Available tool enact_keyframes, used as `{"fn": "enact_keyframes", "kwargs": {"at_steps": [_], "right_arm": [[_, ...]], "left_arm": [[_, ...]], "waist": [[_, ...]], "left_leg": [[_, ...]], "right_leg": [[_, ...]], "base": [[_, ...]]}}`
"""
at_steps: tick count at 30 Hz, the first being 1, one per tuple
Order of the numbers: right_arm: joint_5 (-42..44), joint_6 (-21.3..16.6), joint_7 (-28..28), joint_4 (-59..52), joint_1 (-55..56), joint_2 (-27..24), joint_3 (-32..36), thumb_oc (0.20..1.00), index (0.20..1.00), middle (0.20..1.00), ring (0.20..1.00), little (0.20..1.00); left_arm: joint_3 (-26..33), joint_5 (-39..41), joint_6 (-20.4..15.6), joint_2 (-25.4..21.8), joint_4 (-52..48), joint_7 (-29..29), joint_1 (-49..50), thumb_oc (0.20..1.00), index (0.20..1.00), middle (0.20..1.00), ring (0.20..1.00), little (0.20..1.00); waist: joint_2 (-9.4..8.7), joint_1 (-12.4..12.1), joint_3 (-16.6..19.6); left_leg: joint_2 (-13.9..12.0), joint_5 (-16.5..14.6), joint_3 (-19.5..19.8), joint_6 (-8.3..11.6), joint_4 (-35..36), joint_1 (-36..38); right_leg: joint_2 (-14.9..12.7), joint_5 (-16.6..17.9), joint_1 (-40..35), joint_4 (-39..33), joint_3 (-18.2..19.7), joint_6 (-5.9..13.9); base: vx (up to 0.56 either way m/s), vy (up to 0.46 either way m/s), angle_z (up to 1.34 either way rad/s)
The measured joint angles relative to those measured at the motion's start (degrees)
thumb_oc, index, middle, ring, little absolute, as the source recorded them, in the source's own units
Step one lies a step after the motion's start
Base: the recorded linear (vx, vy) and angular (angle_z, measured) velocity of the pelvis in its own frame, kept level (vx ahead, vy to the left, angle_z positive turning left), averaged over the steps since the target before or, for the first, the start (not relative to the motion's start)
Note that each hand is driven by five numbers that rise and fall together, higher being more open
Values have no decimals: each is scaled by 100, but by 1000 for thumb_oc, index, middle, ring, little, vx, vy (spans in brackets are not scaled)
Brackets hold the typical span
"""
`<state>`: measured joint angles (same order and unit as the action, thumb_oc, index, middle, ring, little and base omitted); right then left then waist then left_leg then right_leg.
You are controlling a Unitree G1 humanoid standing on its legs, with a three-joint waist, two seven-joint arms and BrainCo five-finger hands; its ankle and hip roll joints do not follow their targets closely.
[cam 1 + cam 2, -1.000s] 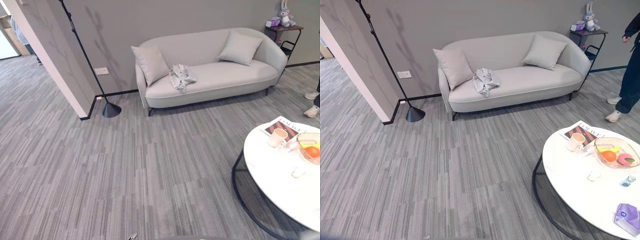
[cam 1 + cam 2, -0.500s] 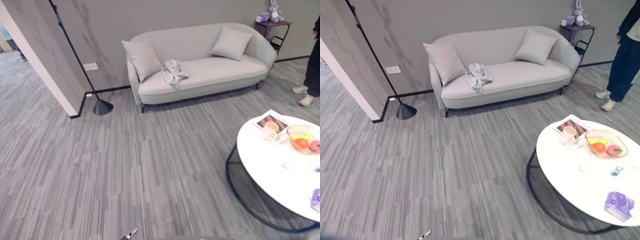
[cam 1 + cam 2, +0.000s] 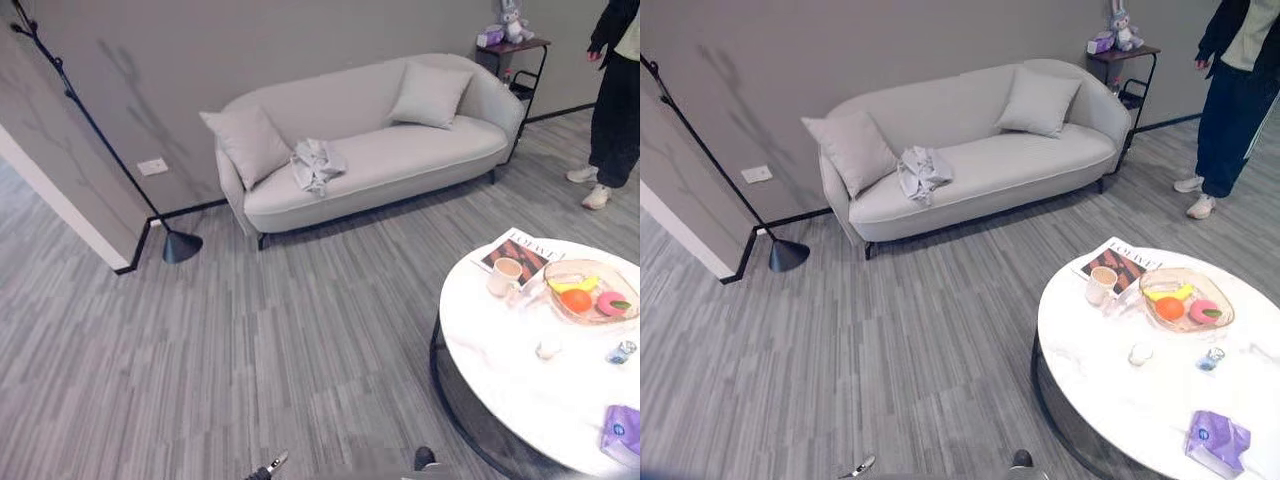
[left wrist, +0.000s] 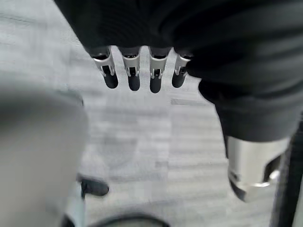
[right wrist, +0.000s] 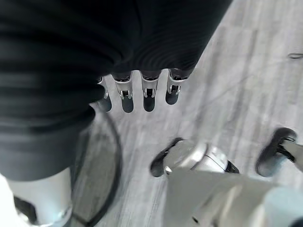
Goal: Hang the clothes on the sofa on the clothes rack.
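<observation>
Our left hand (image 4: 142, 71) hangs down with the fingers relaxed and straight, holding nothing, and the right hand (image 5: 137, 90) is the same, both over the grey striped floor (image 3: 250, 330). The crumpled light grey garment (image 3: 315, 163) lies on the seat of the pale sofa (image 3: 400, 160), just beside the cushion (image 3: 245, 145) at the sofa's left end, and we are well apart from it. We judge that the step in hand is the approach to the sofa. To do it well, we should walk straight to the garment and keep the round white table (image 3: 520, 390) clear on our right side. A person (image 3: 615, 100) stands near the far right end of the sofa, so we should go slowly. The black slanted pole (image 3: 95, 130) with a cone base stands left of the sofa; we cannot tell if it is the rack.
</observation>
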<state>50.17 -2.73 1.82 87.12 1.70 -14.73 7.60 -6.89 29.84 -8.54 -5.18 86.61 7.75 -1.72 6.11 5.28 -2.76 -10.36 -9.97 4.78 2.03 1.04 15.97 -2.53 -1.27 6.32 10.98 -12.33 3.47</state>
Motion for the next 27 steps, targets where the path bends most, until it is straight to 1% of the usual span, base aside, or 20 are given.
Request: {"fn": "enact_keyframes", "kwargs": {"at_steps": [2, 3, 4, 5, 6, 7, 8, 9, 10, 11, 12, 14, 15, 16, 18, 20, 21, 22, 25, 27], "right_arm": [[-4, 63, -18, 77, 32, -53, -22, 1000, 1000, 1000, 1000, 1000], [-5, 87, -28, 107, 42, -61, -23, 1000, 1000, 1000, 1000, 1000], [-17, 83, -36, 101, 32, -83, -18, 1000, 1000, 1000, 1000, 1000], [-27, 80, -49, 102, 11, -96, -24, 1000, 1000, 1000, 1000, 1000], [-40, 88, -71, 101, 56, -44, -24, 1000, 1000, 1000, 1000, 1000], [-61, 81, -62, 84, 104, -19, -39, 1000, 1000, 1000, 1000, 1000], [-64, 53, -87, -57, 30, -13, -62, 1000, 1000, 1000, 1000, 1000], [-63, 41, -107, -188, 44, 57, -99, 1000, 1000, 1000, 1000, 1000], [-63, -28, -108, -326, 89, 164, -275, 1000, 1000, 1000, 1000, 1000], [-62, -47, -112, -367, 74, 172, -281, 1000, 1000, 1000, 1000, 1000], [-61, -110, -118, -485, 16, 202, -373, 1000, 1000, 1000, 1000, 1000], [-60, -259, -137, -544, -81, 216, -499, 1000, 1000, 1000, 1000, 1000], [-62, -270, -189, -419, -271, 247, -564, 1000, 1000, 1000, 1000, 1000], [-62, -272, -192, -404, -274, 258, -601, 1000, 1000, 1000, 1000, 1000], [-65, -249, -190, -192, -393, 271, -617, 1000, 1000, 1000, 1000, 1000], [-70, -283, -162, -175, -379, 283, -660, 1000, 1000, 1000, 1000, 1000], [-114, -263, -162, -143, -282, 300, -710, 1000, 1000, 1000, 1000, 1000], [-177, -259, -161, -96, -225, 318, -712, 1000, 1000, 1000, 1000, 1000], [-183, -252, -195, 189, -197, 346, -696, 1000, 1000, 1000, 1000, 1000], [-169, -257, -221, 229, -314, 354, -586, 1000, 1000, 1000, 1000, 1000]], "left_arm": [[22, 10, -3, -77, 3, 18, 47, 1000, 1000, 1000, 1000, 1000], [29, 33, -4, -157, -38, 18, 106, 1000, 1000, 1000, 1000, 1000], [27, 51, 13, -195, -37, 7, 142, 1000, 1000, 1000, 1000, 1000], [0, 54, 25, -225, -39, 3, 178, 1000, 1000, 1000, 1000, 1000], [20, 53, 22, -268, -23, -3, 162, 1000, 1000, 1000, 1000, 1000], [34, 64, -13, -280, 54, -34, 171, 1000, 1000, 1000, 1000, 1000], [29, 65, 7, -291, 25, -51, 188, 1000, 1000, 1000, 1000, 1000], [28, 66, 12, -336, 2, -85, 183, 1000, 1000, 1000, 1000, 1000], [31, 79, -14, -458, -94, -110, 195, 1000, 1000, 1000, 1000, 1000], [46, 95, -15, -476, -123, -119, 211, 1000, 1000, 1000, 1000, 1000], [96, 164, -22, -538, -136, -155, 208, 1000, 1000, 1000, 1000, 1000], [152, 190, -24, -614, -186, -198, 188, 1000, 1000, 1000, 1000, 1000], [236, 331, -58, -669, -434, -236, 221, 1000, 1000, 1000, 1000, 1000], [239, 463, -40, -687, -559, -254, 220, 1000, 1000, 1000, 1000, 1000], [254, 728, -101, -684, -828, -257, 195, 1000, 1000, 1000, 1000, 1000], [292, 808, -107, -625, -836, -267, 173, 1000, 1000, 1000, 1000, 1000], [290, 910, -114, -527, -821, -255, 152, 1000, 1000, 1000, 1000, 1000], [302, 962, -116, -498, -787, -254, 145, 1000, 1000, 1000, 1000, 1000], [412, 1191, -95, -415, -719, -252, 97, 1000, 1000, 1000, 1000, 1000], [793, 1528, -47, -286, -611, -232, 78, 1000, 1000, 1000, 1000, 1000]], "waist": [[-119, -29, 27], [-255, -22, 102], [-220, -25, 150], [-275, -44, 147], [-427, -71, 169], [-468, -140, 255], [-463, -223, 276], [-533, -245, 278], [-685, -413, 325], [-759, -460, 353], [-861, -512, 367], [-1018, -556, 418], [-1124, -686, 342], [-1141, -687, 294], [-1224, -806, 100], [-1104, -788, 4], [-966, -786, -36], [-919, -796, -65], [-862, -887, -118], [-814, -1022, -210]], "left_leg": [[-107, -166, 174, -71, 145, -41], [-145, -147, 205, -35, 233, -31], [-203, -20, 220, -31, 289, -51], [-164, 165, 222, 118, 157, -143], [-135, 316, 252, 411, -255, -404], [-141, 503, 297, 700, -410, -512], [-144, 589, 298, 750, -670, -604], [-151, 590, 295, 757, -1363, -920], [-180, 826, 71, 863, -2899, -1575], [-194, 904, 67, 838, -3093, -1675], [-240, 1229, -25, 795, -3696, -2005], [-392, 1446, -323, 560, -4228, -2360], [-489, 1312, -798, 458, -4395, -2623], [-426, 1168, -911, 505, -4294, -2781], [-315, 907, -1275, 425, -3188, -2790], [-291, 1102, -1436, 588, -1822, -2863], [-241, 1421, -1456, 693, -197, -2725], [-193, 1552, -1444, 704, 294, -2711], [245, 1813, -593, 734, 450, -2955], [533, 1969, -386, 691, 433, -3141]], "right_leg": [[5, -480, 516, 878, 72, -89], [2, -671, 639, 1110, 53, -146], [33, -768, 644, 1111, -32, -208], [18, -788, 579, 1013, -109, -194], [-24, -644, 453, 672, -174, -148], [22, -522, 240, 269, -250, -249], [100, -514, -11, -17, -298, -256], [184, -448, -372, -440, -370, -186], [362, -306, -948, -1228, -415, -338], [369, -248, -1002, -1268, -409, -426], [395, -136, -1070, -1324, -448, -695], [442, -195, -1108, -1370, -529, -816], [446, -86, -1204, -1377, -467, -945], [432, -113, -1223, -1448, -431, -879], [350, -12, -1338, -1510, -452, -848], [397, -105, -1481, -1621, -591, -714], [476, -280, -1593, -1650, -661, -545], [522, -345, -1694, -1648, -668, -489], [544, -578, -1927, -1651, -606, -445], [510, -716, -2107, -1654, -407, -346]], "base": [[314, -195, 51], [305, -244, 22], [301, -244, 25], [321, -245, 38], [361, -250, 39], [491, -351, 33], [508, -379, 34], [454, -441, 50], [315, -332, 40], [241, -312, 23], [104, -120, 0], [200, -83, 10], [225, 1, 23], [331, 38, 17], [238, 106, 3], [315, 128, 12], [373, 106, 29], [428, 104, 31], [392, 102, 6], [506, 183, -58]]}}
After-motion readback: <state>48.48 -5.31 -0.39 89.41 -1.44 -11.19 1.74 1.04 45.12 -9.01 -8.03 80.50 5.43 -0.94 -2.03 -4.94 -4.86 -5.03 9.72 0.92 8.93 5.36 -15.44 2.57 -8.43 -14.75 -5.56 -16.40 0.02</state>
